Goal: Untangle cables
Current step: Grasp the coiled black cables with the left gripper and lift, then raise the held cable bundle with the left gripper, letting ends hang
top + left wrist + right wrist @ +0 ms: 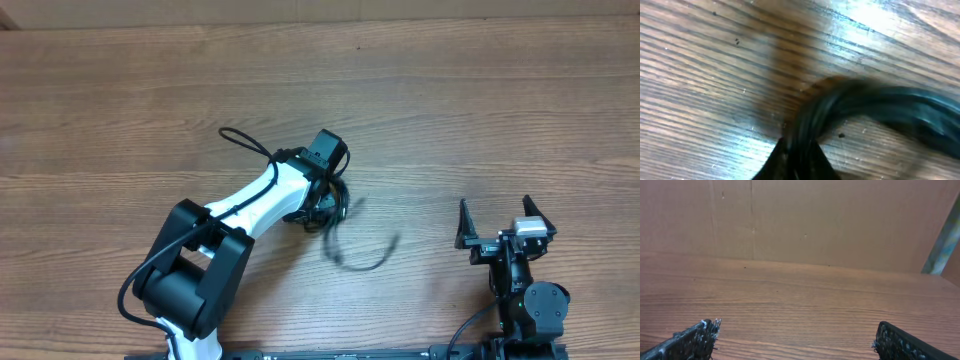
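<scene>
Wood-grain table (pixel 480 90) fills the overhead view, with your left gripper (pixel 320 203) down near its middle, jaws pinched together on the cables (pixel 337 212), a dark bunch gathered right at its fingertips. One loose strand (pixel 368 263) trails out of that bunch, away from the left gripper toward your right arm's side, and curves across the wood before hooking back up at its far end. On the left wrist camera the bundle is a blurred black arc just ahead of the closed jaws, running down into them at the bottom edge; individual cords and plug tips cannot be told apart. Your right gripper (pixel 495 203) waits well apart from the bunch, jaws spread wide with nothing between them. Its two padded fingers (pixel 692 340) frame bare boards in the right wrist view, and a plain brown wall (pixel 805 215) stands beyond them.
</scene>
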Controlling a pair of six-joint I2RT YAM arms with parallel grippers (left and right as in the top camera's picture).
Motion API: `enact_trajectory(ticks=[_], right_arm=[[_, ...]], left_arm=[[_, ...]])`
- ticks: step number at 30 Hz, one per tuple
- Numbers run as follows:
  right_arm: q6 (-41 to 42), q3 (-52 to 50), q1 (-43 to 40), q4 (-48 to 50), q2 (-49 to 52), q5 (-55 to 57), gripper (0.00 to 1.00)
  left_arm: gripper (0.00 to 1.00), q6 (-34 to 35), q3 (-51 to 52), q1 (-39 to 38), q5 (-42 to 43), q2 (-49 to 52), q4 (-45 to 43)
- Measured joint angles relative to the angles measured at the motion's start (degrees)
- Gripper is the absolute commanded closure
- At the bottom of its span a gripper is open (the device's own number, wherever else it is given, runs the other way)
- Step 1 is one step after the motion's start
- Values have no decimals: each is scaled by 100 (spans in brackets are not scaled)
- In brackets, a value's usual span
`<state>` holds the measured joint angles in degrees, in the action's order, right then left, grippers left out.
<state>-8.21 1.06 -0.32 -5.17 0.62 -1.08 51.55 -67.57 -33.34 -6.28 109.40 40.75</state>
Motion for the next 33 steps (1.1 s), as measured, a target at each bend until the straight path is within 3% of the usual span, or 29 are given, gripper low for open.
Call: enact_trajectory(ticks=[5, 11, 16, 17, 20, 22, 26, 33], right_arm=[[4, 0, 0, 0, 0, 0, 0], [2, 0, 0, 4, 0, 0, 0], [-2, 0, 0, 0, 0, 0, 0], [2, 0, 0, 0, 0, 2, 0], [0, 0, 0, 0, 0, 2, 0], [2, 0, 0, 2, 0, 0, 0], [2, 0, 0, 2, 0, 0, 0], [2, 0, 0, 2, 0, 0, 0]], left_arm=[[96, -496, -66, 0, -22, 2, 92], [96, -1672, -479, -2, 9, 13, 949], [95, -2793, -592, -7, 669, 13, 1051], [90, -2933, -592, -7, 791, 13, 1051], [35, -3220, -592, -7, 964, 13, 1040], [14, -3320, -599, -7, 962, 13, 1021], [9, -3364, -748, -7, 772, 13, 1043], [20, -3338, -1274, -7, 717, 13, 1019]])
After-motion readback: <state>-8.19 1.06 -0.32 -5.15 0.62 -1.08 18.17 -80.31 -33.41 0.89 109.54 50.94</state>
